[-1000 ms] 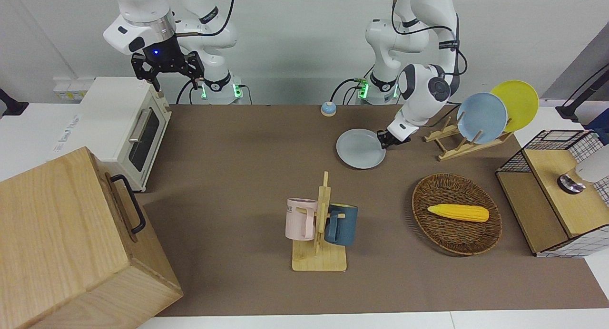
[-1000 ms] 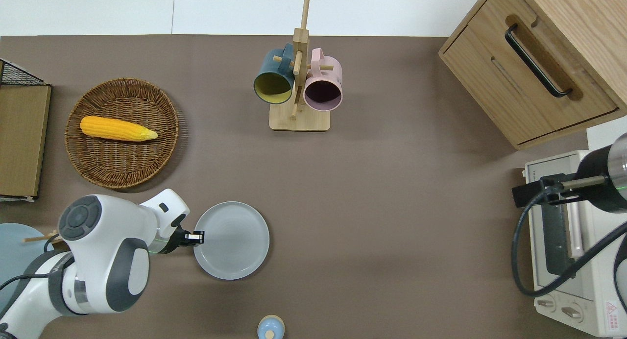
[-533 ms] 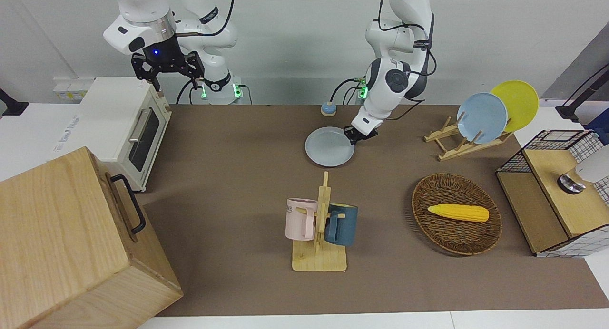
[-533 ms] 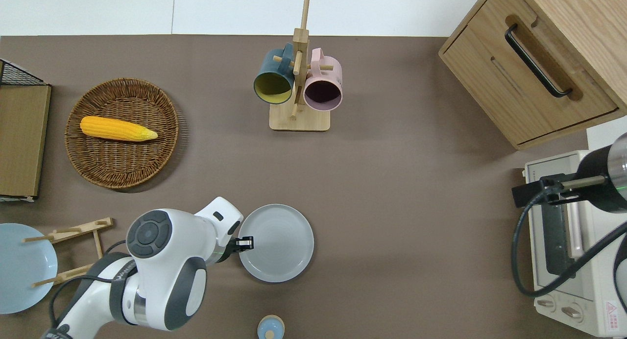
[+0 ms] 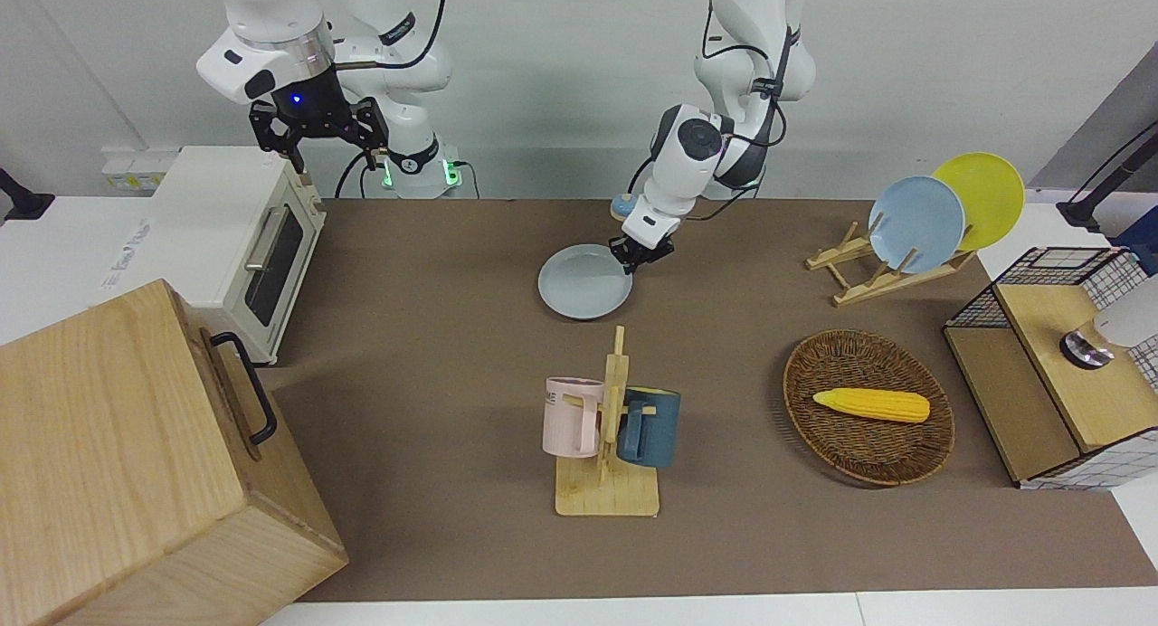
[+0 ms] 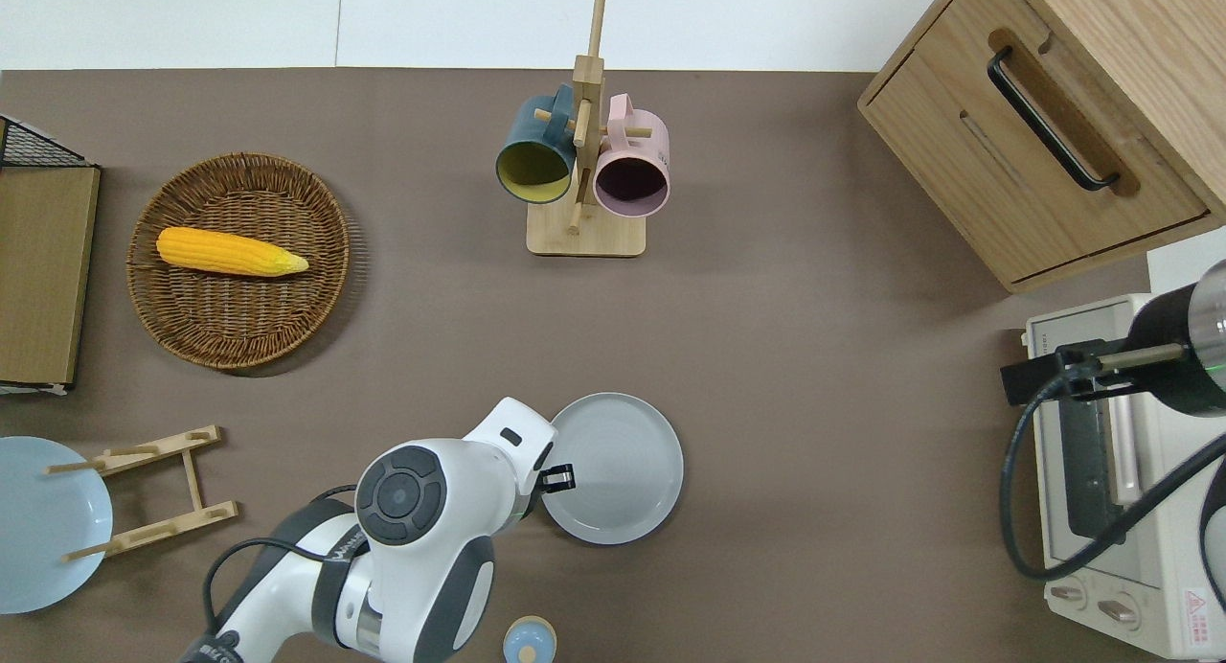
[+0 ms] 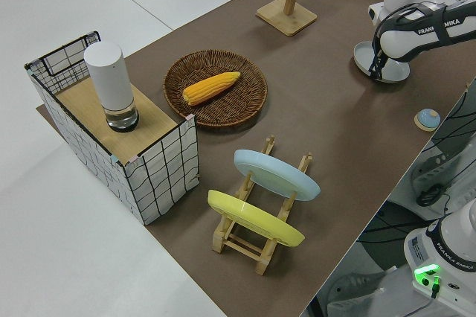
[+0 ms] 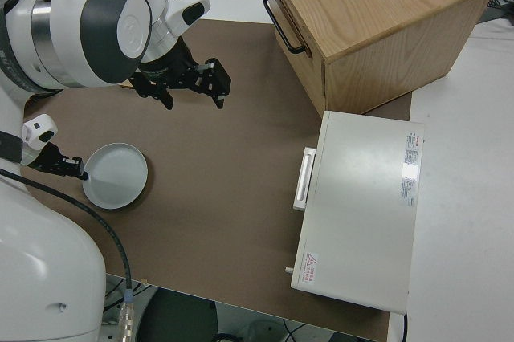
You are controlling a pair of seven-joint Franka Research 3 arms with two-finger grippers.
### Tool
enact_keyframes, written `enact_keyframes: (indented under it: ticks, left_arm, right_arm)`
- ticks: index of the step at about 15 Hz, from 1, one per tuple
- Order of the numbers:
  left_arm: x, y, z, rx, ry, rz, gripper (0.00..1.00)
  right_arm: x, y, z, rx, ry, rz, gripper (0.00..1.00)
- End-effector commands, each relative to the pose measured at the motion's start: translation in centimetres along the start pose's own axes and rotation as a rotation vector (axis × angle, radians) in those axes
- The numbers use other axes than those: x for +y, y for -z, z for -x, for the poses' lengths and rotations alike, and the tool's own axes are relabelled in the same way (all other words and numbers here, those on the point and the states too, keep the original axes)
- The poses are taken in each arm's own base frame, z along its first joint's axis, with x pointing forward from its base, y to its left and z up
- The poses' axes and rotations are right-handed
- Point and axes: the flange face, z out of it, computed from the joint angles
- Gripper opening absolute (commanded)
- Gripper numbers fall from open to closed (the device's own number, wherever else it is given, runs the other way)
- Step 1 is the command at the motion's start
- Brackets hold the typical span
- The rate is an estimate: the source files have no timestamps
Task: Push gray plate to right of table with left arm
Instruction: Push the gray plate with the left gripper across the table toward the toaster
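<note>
The gray plate point(image 5: 585, 282) lies flat on the brown table point(image 5: 434, 336), about midway along it and nearer to the robots than the mug rack. It also shows in the overhead view point(image 6: 613, 468) and the right side view point(image 8: 116, 175). My left gripper point(image 5: 635, 257) is shut and low at the table, its tip against the plate's rim on the side toward the left arm's end; the overhead view point(image 6: 560, 476) shows it there too. The right arm is parked.
A mug rack point(image 6: 584, 165) with two mugs stands farther from the robots. A small blue knob point(image 6: 530, 641) sits nearer to the robots. A wicker basket point(image 6: 239, 261) with corn and a dish rack point(image 5: 868, 278) are toward the left arm's end. A toaster oven point(image 5: 226, 237) and a wooden cabinet point(image 5: 136, 463) are toward the right arm's end.
The left gripper has slid the gray plate along the table toward the right arm's end, staying against its rim. The right arm has not moved.
</note>
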Motion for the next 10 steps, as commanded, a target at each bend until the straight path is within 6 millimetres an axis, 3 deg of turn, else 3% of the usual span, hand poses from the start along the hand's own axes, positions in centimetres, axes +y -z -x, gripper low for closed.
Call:
enact_keyframes:
  ticks: [1, 10]
  left_arm:
    - [3.3, -2.4, 0.4, 0.011, 0.056, 0.036, 0.0]
    - [10.5, -2.0, 2.2, -0.004, 0.116, 0.103, 0.0]
  right_arm:
    - [0.0, 0.3, 0.4, 0.0, 0.007, -0.001, 0.996]
    - [0.0, 0.3, 0.4, 0.0, 0.007, -0.001, 0.996]
